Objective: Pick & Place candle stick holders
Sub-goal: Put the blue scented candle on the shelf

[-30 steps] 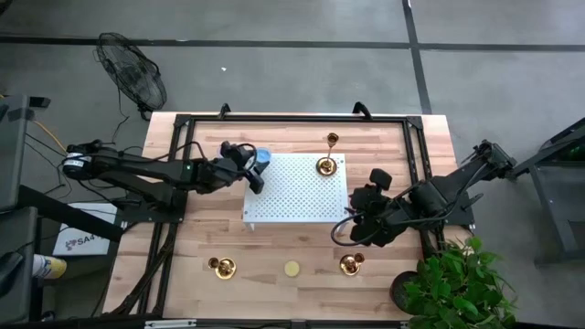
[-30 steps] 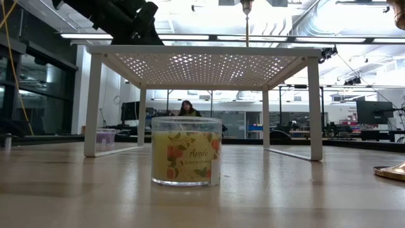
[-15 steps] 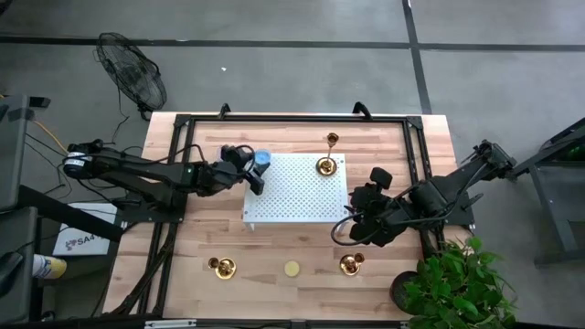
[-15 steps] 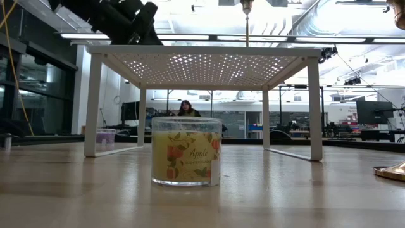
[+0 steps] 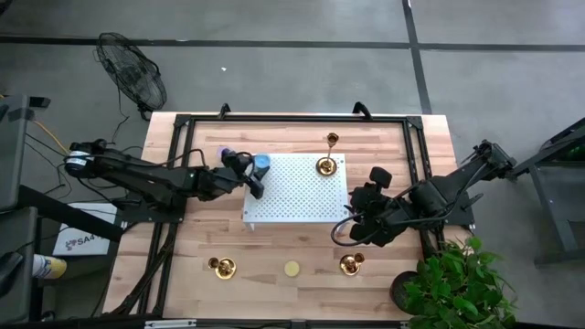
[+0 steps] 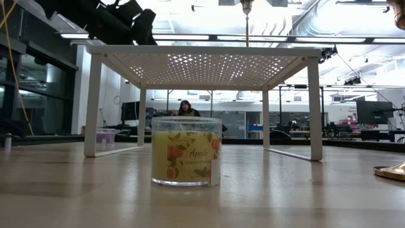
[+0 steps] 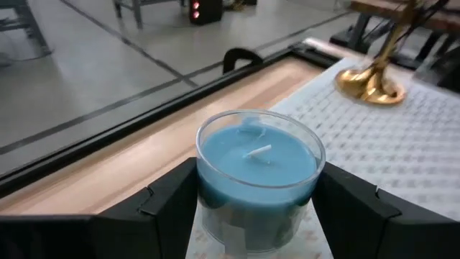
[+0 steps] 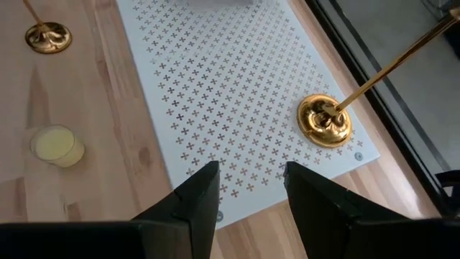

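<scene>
Tabletop (image 5: 302, 245): wooden, centre of the high view.
Rack (image 5: 297, 190): white perforated shelf, mid-frame.
Left claw (image 5: 257, 176): at the rack's upper left corner, closed around a blue candle jar (image 7: 257, 173).
Right claw (image 5: 358, 230): right of the rack, parted, empty.
Candle stick holders: 1 on the rack's upper right (image 5: 326, 165); 2 along the lower edge (image 5: 222, 267) (image 5: 350, 265).
Advice: lower the jar flat before letting go.

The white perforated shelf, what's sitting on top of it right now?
On the shelf stand one gold holder near a back corner and a blue candle at the opposite back corner, between the left gripper's fingers. Whether the candle's base rests on the shelf is hidden.
</scene>
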You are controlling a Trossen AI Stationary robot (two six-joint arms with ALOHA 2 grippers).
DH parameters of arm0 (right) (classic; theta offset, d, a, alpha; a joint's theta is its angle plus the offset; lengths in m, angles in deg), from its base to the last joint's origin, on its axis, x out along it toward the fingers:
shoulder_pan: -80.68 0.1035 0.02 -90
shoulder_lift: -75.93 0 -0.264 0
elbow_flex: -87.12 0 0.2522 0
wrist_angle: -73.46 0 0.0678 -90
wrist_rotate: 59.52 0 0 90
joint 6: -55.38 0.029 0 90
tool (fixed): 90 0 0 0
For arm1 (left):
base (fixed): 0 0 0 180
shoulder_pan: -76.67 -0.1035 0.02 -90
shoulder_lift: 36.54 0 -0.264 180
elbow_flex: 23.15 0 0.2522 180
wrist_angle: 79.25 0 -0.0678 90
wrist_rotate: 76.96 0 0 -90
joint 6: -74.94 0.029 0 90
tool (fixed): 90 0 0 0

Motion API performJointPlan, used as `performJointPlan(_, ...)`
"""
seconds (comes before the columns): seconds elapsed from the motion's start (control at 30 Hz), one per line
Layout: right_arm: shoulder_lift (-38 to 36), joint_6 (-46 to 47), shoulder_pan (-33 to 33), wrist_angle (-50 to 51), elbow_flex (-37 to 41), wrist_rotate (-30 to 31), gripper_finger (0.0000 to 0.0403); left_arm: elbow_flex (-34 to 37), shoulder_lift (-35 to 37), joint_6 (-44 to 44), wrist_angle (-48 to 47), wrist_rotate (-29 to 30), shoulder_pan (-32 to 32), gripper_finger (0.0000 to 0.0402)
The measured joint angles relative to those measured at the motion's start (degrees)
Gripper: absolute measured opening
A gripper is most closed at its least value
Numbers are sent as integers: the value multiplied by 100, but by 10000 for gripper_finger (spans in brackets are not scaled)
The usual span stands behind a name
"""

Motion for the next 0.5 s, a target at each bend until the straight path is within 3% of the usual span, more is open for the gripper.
performJointPlan(0.5, 0, -143, 0, 0, 0, -15, 154, -7, -352, -168, 126, 104, 0, 235)
